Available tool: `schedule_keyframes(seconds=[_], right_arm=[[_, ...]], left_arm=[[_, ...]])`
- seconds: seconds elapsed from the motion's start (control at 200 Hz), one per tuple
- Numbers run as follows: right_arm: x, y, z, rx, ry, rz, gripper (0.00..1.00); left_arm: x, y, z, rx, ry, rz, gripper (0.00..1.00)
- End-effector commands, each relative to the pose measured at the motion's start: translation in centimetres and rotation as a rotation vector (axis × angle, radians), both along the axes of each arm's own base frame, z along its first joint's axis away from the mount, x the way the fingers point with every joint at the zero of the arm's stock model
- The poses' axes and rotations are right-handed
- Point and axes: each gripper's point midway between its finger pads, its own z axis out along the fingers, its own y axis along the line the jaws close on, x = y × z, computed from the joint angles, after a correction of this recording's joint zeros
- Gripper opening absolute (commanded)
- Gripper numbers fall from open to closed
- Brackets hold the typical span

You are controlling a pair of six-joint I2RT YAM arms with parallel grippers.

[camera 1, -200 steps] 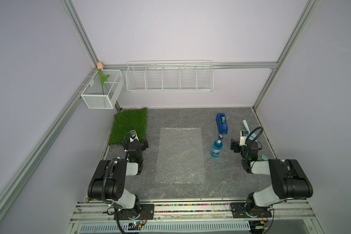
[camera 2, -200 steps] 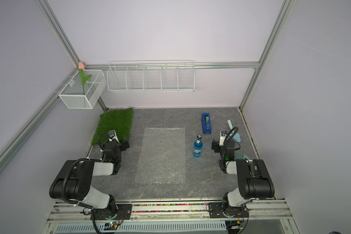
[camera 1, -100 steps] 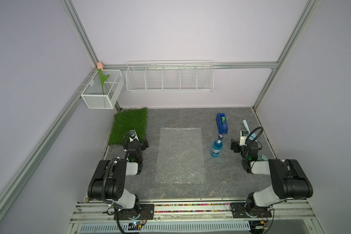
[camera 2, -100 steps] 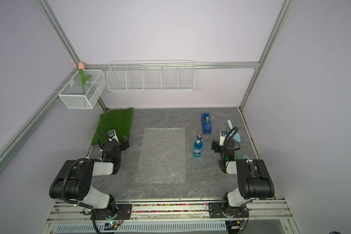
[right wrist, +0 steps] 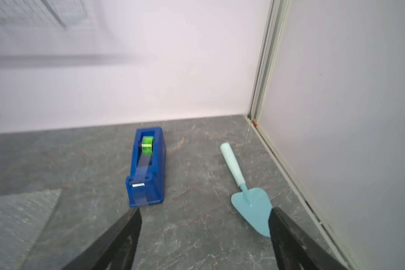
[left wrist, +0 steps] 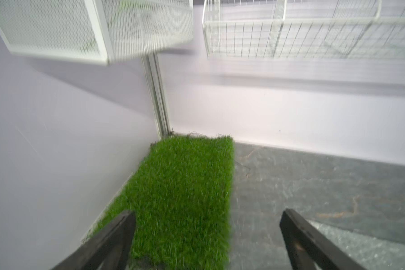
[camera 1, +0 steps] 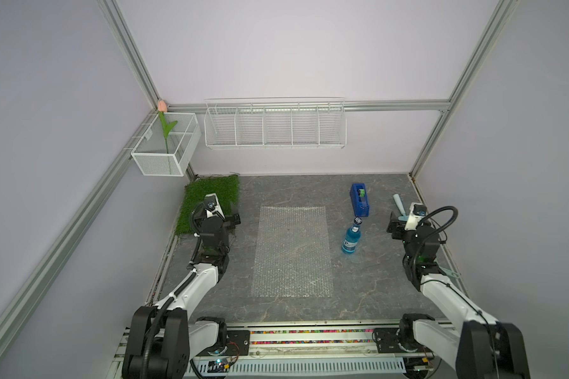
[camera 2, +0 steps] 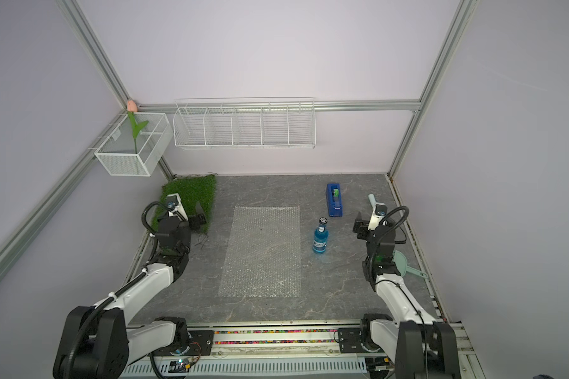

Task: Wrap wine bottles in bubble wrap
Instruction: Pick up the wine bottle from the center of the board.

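Note:
The wine bottle (camera 1: 351, 238) (camera 2: 320, 239), clear with blue liquid, a dark cap and a white label, stands upright just right of the bubble wrap (camera 1: 293, 251) (camera 2: 263, 251). That clear sheet lies flat mid-table; corners of it show in the wrist views (left wrist: 372, 245) (right wrist: 17, 210). My left gripper (camera 1: 222, 213) (camera 2: 191, 215) (left wrist: 207, 214) hovers open and empty over the near end of the grass mat, left of the sheet. My right gripper (camera 1: 404, 216) (camera 2: 370, 220) (right wrist: 205, 210) is open and empty, to the right of the bottle and apart from it.
A blue tape dispenser (camera 1: 359, 200) (right wrist: 146, 168) sits behind the bottle. A pale teal trowel (camera 1: 398, 203) (right wrist: 250, 201) lies by the right wall, a teal dustpan (camera 2: 404, 262) nearer. The green grass mat (camera 1: 211, 197) (left wrist: 185, 187) fills the back left corner. Wire baskets (camera 1: 275, 123) and a mesh box (camera 1: 166, 144) hang on the walls.

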Motion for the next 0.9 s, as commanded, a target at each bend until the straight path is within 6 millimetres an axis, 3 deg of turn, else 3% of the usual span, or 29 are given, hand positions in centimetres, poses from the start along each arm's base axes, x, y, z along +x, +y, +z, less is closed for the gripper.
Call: schedule_keyframes(seconds=[0.0,0.1,0.255,0.445,0.65,0.765,0.895], right_arm=[[-3.1,1.0,0.5,0.039,0.039,0.054,0.88],[-5.4,4.1,2.2,0.070,-0.037,0.218,0.88],[-7.8,8.7,2.4,0.015,-0.016,0.412,0.88],[-9.4,13.5,0.5,-0.023,0.059,0.561,0.88],[-9.4,15.0,-2.9,-0.036,0.067,0.544,0.88],[-8.2,14.8,-4.0,0.000,0.054,0.494,0.88],[-6.6,16.1,-5.0,0.001,0.055,0.516,0.88]], left_arm=[[-0.2,-2.0,0.3,-0.012,0.149,-0.109,0.99],[-0.2,-3.3,1.5,-0.069,0.165,-0.165,0.99],[0.2,-5.5,1.2,-0.108,0.232,-0.230,0.99],[0.1,-5.8,-0.3,-0.167,0.284,-0.224,0.99],[-0.4,-5.9,-1.3,-0.184,0.310,-0.230,0.99],[-0.6,-5.8,-1.9,-0.187,0.319,-0.218,0.99],[-0.5,-5.6,-2.8,-0.204,0.324,-0.203,0.99]])
